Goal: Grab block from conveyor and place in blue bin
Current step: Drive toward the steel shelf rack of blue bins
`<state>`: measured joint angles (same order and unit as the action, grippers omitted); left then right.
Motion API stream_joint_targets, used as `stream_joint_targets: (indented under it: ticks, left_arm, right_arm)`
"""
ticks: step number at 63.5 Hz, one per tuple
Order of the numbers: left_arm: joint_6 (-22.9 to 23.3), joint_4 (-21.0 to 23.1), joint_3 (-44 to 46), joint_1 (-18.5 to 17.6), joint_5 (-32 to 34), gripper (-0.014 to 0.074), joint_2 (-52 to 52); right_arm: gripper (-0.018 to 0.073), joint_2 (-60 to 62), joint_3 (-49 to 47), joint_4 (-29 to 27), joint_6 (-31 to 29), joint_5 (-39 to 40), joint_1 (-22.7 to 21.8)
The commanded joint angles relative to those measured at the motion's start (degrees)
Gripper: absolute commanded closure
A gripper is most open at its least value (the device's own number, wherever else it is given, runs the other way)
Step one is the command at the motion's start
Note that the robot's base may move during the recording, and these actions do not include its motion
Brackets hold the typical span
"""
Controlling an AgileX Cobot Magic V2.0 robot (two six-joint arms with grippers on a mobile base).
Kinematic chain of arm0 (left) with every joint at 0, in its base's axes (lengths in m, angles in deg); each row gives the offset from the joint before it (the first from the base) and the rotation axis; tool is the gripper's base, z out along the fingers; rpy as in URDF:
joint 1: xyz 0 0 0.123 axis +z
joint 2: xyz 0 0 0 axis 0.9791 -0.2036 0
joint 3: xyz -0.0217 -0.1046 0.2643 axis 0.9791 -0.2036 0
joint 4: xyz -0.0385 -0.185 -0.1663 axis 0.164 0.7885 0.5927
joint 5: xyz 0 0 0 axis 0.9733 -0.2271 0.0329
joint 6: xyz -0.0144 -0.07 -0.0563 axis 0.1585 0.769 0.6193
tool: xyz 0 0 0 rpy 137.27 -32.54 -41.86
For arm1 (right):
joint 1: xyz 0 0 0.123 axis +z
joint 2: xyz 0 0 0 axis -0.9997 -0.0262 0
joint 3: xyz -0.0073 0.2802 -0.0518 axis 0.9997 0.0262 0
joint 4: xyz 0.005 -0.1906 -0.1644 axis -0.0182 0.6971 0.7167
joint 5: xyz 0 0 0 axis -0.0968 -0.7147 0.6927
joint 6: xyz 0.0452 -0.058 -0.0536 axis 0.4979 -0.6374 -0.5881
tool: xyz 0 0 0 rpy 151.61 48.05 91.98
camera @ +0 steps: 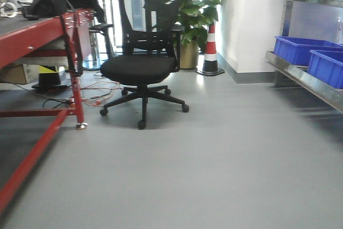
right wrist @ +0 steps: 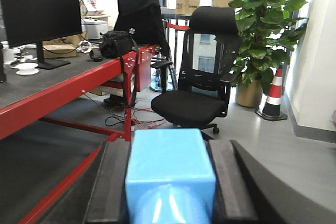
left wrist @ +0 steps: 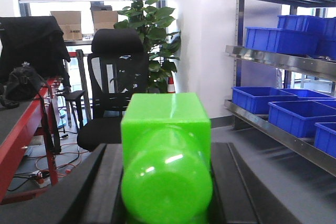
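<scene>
My left gripper [left wrist: 167, 182] is shut on a bright green block [left wrist: 166, 156], its black fingers [left wrist: 107, 182] pressed against both sides. My right gripper [right wrist: 170, 177] is shut on a light blue block [right wrist: 170, 169], held between its black fingers [right wrist: 113, 182]. Blue bins [camera: 300, 49] sit on a metal shelf at the right of the front view and also show in the left wrist view [left wrist: 262, 99], with more on a higher shelf [left wrist: 273, 40]. The conveyor is out of view. Neither gripper shows in the front view.
A black office chair [camera: 142, 63] stands ahead on the grey floor. A red-framed workbench [camera: 37, 33] runs along the left, with a monitor [right wrist: 39, 17] and black bag [right wrist: 116, 43]. A potted plant [camera: 195, 12] and striped cone [camera: 210, 52] stand by the white wall.
</scene>
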<state>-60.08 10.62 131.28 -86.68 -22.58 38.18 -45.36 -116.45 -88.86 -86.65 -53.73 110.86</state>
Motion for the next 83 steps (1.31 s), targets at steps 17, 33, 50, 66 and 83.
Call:
stream_joint_targets:
  ticks: [17,33,50,66,83]
  left_arm:
    - [0.02,0.18,0.08,-0.27,0.80,0.0707,0.19]
    - [0.02,0.18,0.08,-0.27,0.80,0.0707,0.19]
    - [0.02,0.18,0.08,-0.27,0.80,0.0707,0.19]
    - [0.02,0.18,0.08,-0.27,0.80,0.0707,0.19]
    - [0.02,0.18,0.08,-0.27,0.80,0.0707,0.19]
  right_arm:
    - [0.0720,0.35,0.09,0.23,-0.07,1.27,0.11]
    - [0.0720,0.35,0.09,0.23,-0.07,1.27,0.11]
    - [0.0720,0.35,0.09,0.23,-0.07,1.27,0.11]
    - [0.0720,0.35,0.09,0.23,-0.07,1.27,0.11]
    - [0.0720,0.35,0.09,0.23,-0.07,1.27,0.11]
